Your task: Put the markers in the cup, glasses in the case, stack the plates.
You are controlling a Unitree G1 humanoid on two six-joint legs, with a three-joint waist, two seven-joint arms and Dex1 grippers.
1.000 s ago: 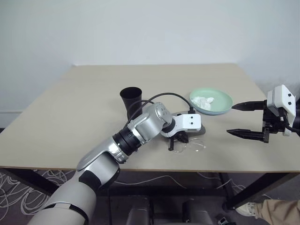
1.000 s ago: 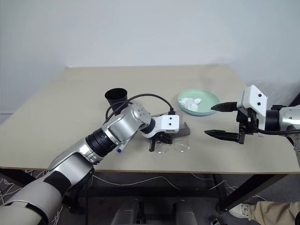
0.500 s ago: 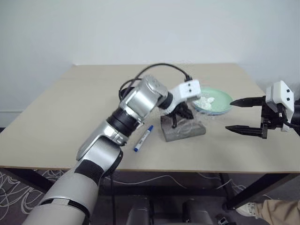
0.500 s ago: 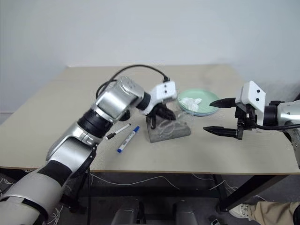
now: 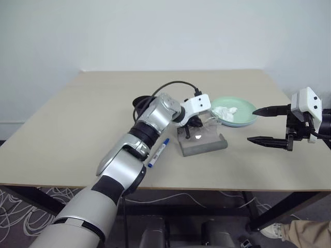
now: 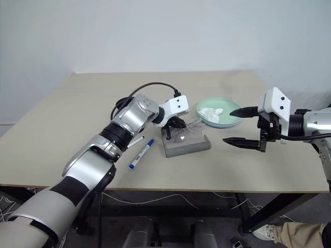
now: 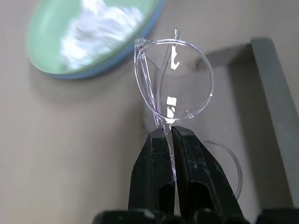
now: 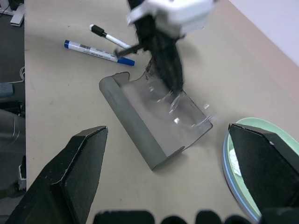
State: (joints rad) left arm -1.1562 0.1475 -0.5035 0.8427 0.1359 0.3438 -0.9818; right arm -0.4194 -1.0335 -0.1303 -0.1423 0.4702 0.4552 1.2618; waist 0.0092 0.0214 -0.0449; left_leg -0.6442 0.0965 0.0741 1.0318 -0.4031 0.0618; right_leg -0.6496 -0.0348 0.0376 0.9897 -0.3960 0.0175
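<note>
The left gripper (image 7: 169,131), jaws pinched shut on the clear glasses (image 7: 174,77), holds them above the grey case (image 6: 187,146) on the counter (image 5: 77,124) (mint plate (image 5: 243,117) just beyond), while the right gripper (image 5: 260,125) hangs wide open, empty.

A plain, pale wall (image 5: 165,31) is filling the space behind a beige counter (image 5: 93,124) with a smooth matte top. Soft, even light is falling across the counter, casting only faint shadows. The counter is standing on dark legs (image 5: 282,206), one slanting down under its near right corner. Beneath its near edge, white cables (image 5: 20,206) are lying in loose loops on a dark floor (image 5: 170,214). At the bottom right corner, a person's trouser leg and shoe (image 5: 300,232) are showing.
</note>
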